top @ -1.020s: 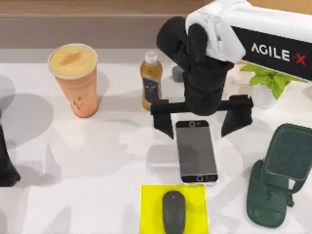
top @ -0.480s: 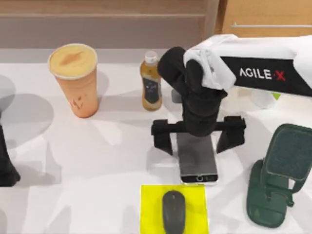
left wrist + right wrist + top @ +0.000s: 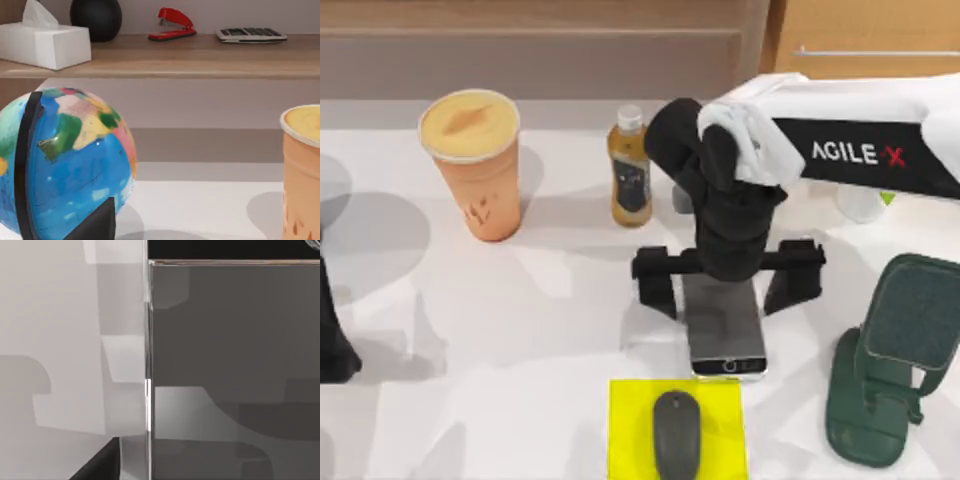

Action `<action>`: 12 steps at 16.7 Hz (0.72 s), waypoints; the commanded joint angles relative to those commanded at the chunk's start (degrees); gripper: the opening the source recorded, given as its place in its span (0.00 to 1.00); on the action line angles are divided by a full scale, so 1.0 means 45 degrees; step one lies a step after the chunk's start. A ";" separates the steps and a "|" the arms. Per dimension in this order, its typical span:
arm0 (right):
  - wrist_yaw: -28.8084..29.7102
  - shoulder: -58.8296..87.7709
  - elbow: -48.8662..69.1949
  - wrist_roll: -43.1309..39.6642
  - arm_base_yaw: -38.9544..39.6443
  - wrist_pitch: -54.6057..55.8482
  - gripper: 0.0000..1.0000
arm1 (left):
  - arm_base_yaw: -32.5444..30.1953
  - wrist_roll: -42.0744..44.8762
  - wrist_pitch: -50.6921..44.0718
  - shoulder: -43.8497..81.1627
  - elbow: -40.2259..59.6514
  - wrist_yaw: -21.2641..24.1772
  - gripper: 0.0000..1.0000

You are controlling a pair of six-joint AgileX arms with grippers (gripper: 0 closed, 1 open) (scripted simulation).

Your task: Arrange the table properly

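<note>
The white table (image 3: pixel 520 330) carries a black phone (image 3: pixel 728 335) lying flat, right of centre, with its screen up. My right gripper (image 3: pixel 725 280) hangs open over the phone's far end. One finger (image 3: pixel 655 285) stands to the phone's left and the other to its right, both apart from it. In the right wrist view the phone's screen (image 3: pixel 235 365) is very close, with bare table (image 3: pixel 65 340) beside its edge. My left arm (image 3: pixel 332 335) is parked at the table's left edge.
A yellow pad (image 3: pixel 628 420) with a dark mouse (image 3: pixel 677 432) lies just in front of the phone. A green phone stand (image 3: pixel 890 370) is at the right. An orange cup (image 3: pixel 475 165) and a bottle (image 3: pixel 630 170) stand behind. A globe (image 3: pixel 65 165) sits by the left wrist.
My right gripper moved toward the table's front and came lower, so its fingers now straddle the phone's far end. Over the last half second it barely shifted.
</note>
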 joint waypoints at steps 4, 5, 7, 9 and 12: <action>0.0000 0.0000 0.0000 0.0000 0.0000 0.0000 0.47 | 0.0000 0.0000 0.0000 0.0000 0.0000 0.0000 1.00; 0.0000 0.0000 0.0000 0.0000 0.0000 0.0000 0.40 | 0.0000 0.0000 0.0000 0.0000 0.0000 0.0000 1.00; 0.0000 0.0000 0.0000 0.0000 0.0000 0.0000 0.25 | 0.0000 0.0000 0.0000 0.0000 0.0000 0.0000 1.00; 0.0000 0.0000 0.0000 0.0000 0.0000 0.0000 0.10 | 0.0000 0.0000 0.0000 0.0000 0.0000 0.0000 1.00; 0.0000 0.0000 0.0000 0.0000 0.0000 0.0000 0.00 | 0.0000 0.0000 0.0000 0.0000 0.0000 0.0000 1.00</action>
